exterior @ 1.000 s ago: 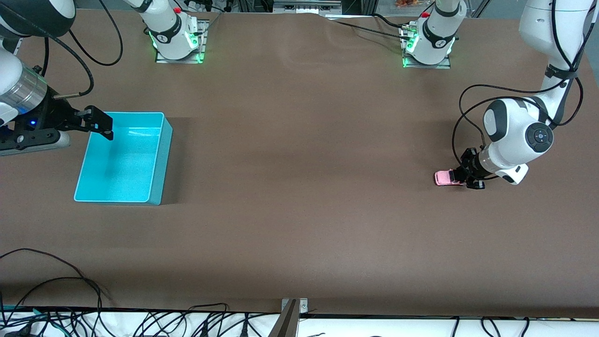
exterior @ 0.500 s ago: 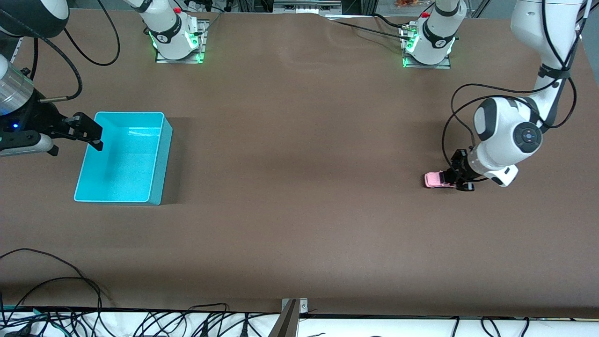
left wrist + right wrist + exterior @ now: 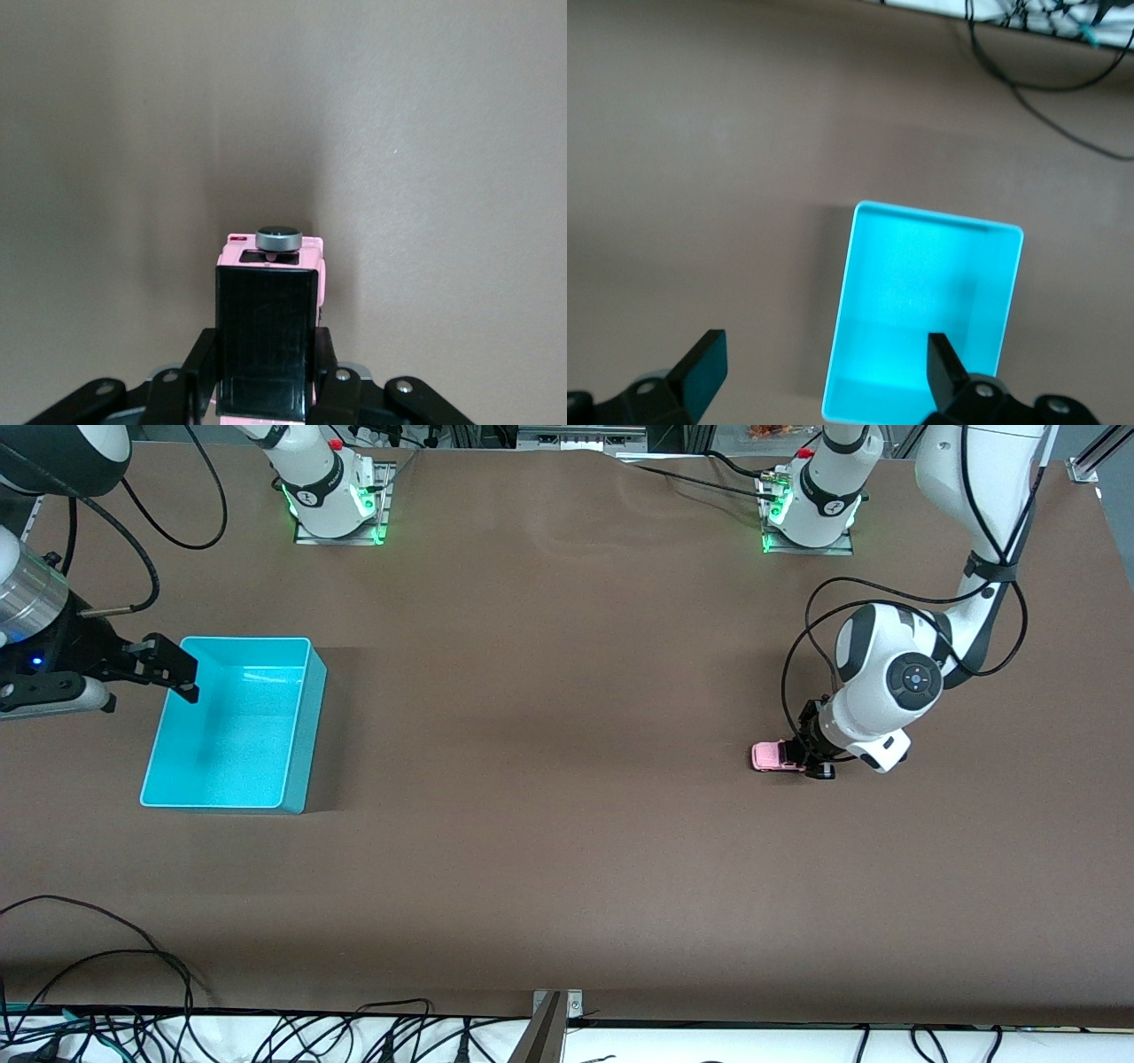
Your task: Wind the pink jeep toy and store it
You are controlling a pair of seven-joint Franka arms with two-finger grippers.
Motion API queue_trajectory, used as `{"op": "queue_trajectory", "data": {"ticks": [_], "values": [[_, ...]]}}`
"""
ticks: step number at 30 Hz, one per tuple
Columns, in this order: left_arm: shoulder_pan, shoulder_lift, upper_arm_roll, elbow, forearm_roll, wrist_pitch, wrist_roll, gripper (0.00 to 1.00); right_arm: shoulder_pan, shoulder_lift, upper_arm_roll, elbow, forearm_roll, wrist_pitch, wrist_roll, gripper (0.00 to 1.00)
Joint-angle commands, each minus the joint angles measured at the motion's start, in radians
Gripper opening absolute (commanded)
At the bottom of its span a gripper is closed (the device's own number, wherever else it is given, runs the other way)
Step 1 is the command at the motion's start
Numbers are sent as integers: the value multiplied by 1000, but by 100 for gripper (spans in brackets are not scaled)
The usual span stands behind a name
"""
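The small light pink jeep toy with a black roof (image 3: 772, 756) sits on the brown surface (image 3: 549, 797) toward the left arm's end, clamped at its rear between the fingers of the left gripper (image 3: 813, 762). The right gripper (image 3: 174, 670), fingers spread wide, hangs over the edge of the open cyan plastic bin (image 3: 301, 717).

**Jeep at the left arm's end, bin at the right arm's**

On the table (image 3: 567, 779), the pink jeep toy (image 3: 772, 757) sits toward the left arm's end, at about 3 o'clock from the table's middle. The left end effector (image 3: 811, 760) clamps it just beside the table surface. The bin (image 3: 232, 723) stands at 9 o'clock, well apart, with the right end effector (image 3: 173, 670) over its rim.
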Motion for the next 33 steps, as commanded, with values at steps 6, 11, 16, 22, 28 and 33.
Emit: {"op": "queue_trajectory", "data": {"ticks": [6, 11, 16, 22, 28, 33], "values": [[-8, 24, 9, -4, 20, 32, -25, 21, 2, -16, 5, -5, 4, -55, -5, 100], [4, 32, 10, -4, 20, 32, -17, 21, 2, -14, 5, -10, 5, -61, -3, 100], [24, 44, 14, -6, 48, 38, -8, 21, 2, -13, 5, -10, 5, -61, -3, 100], [87, 49, 12, -6, 109, 42, 12, 21, 5, -11, 6, -10, 5, -58, -3, 100], [159, 49, 14, 0, 109, 44, 101, 21, 7, -8, 6, -8, 7, -48, -3, 100], [242, 49, 14, 2, 111, 50, 195, 21, 8, -8, 6, -8, 5, -41, -3, 100]]}}
